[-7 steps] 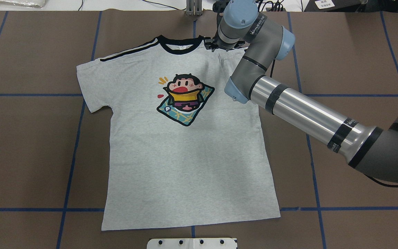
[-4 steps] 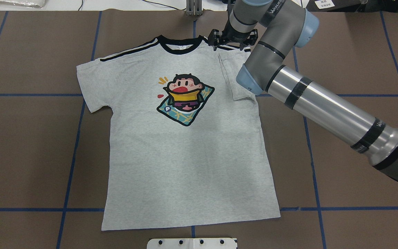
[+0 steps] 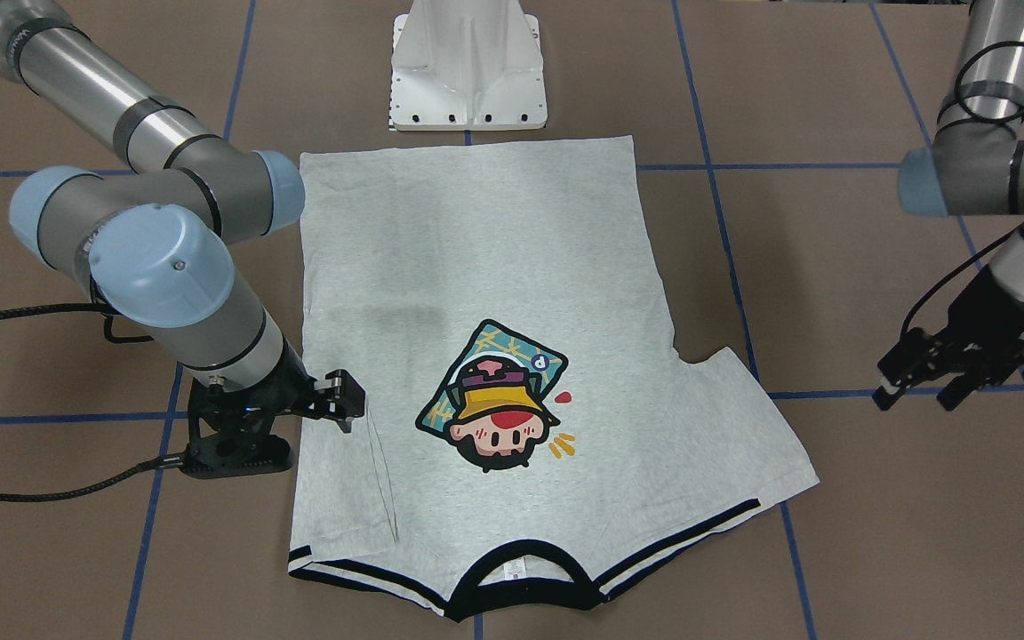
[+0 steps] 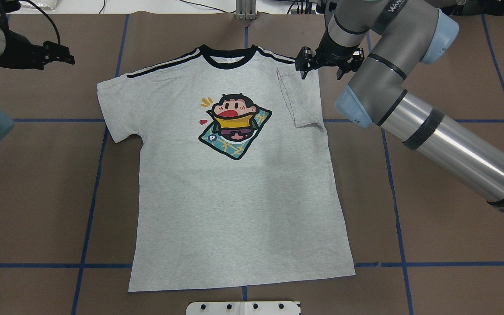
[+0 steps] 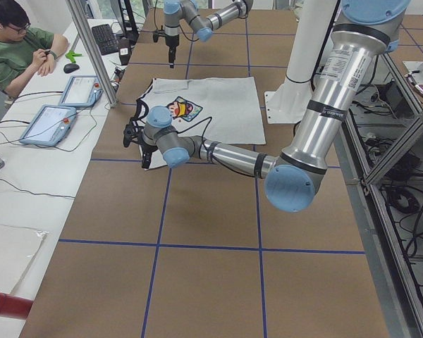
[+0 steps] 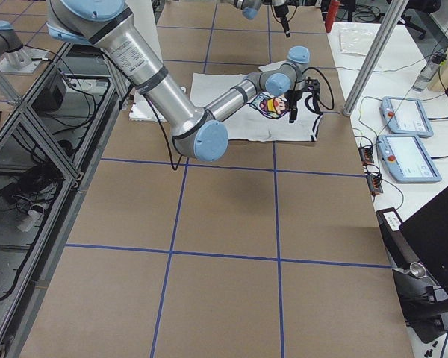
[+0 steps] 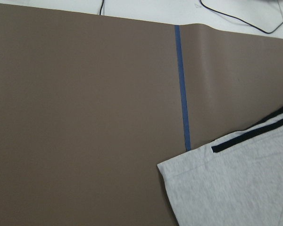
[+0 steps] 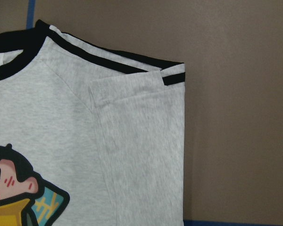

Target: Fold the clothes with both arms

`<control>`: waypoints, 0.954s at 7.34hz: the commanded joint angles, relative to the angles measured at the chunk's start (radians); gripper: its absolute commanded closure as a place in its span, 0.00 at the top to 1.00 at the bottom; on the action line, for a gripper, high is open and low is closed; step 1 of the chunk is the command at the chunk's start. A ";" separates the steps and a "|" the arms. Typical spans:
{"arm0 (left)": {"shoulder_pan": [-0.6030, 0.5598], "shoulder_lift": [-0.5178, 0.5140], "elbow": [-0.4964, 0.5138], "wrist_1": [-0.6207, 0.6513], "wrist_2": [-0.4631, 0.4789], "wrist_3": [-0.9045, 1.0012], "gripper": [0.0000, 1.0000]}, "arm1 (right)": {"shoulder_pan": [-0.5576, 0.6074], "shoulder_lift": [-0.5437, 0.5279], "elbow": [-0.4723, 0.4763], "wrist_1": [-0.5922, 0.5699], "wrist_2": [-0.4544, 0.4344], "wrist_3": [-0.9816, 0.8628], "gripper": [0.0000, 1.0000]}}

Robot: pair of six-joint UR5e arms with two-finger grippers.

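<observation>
T-shirt lies flat, print up, on the table, one sleeve folded in over the chest. Your right gripper hangs at that shoulder's edge, fingers apart and empty. Your left gripper is well off the other sleeve, fingers apparently apart too.

Overhead looked down from behind; front camera faced back, steeply. Side cameras sat far off at opposite ends of the table. Wrist cameras hung close at edges of the T-shirt, shared by all.
</observation>
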 commanded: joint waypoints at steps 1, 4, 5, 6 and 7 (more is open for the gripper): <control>0.061 -0.086 0.127 -0.034 0.120 -0.021 0.98 | 0.008 -0.116 0.137 -0.015 0.040 0.001 1.00; 0.147 -0.097 0.209 -0.098 0.211 -0.077 0.94 | 0.009 -0.155 0.159 0.026 0.034 0.018 1.00; 0.175 -0.097 0.210 -0.097 0.238 -0.122 0.88 | 0.006 -0.154 0.158 0.025 0.030 0.021 1.00; 0.204 -0.097 0.210 -0.095 0.245 -0.140 0.82 | 0.006 -0.152 0.156 0.023 0.031 0.019 1.00; 0.206 -0.097 0.212 -0.089 0.245 -0.141 0.73 | 0.006 -0.152 0.156 0.023 0.033 0.019 1.00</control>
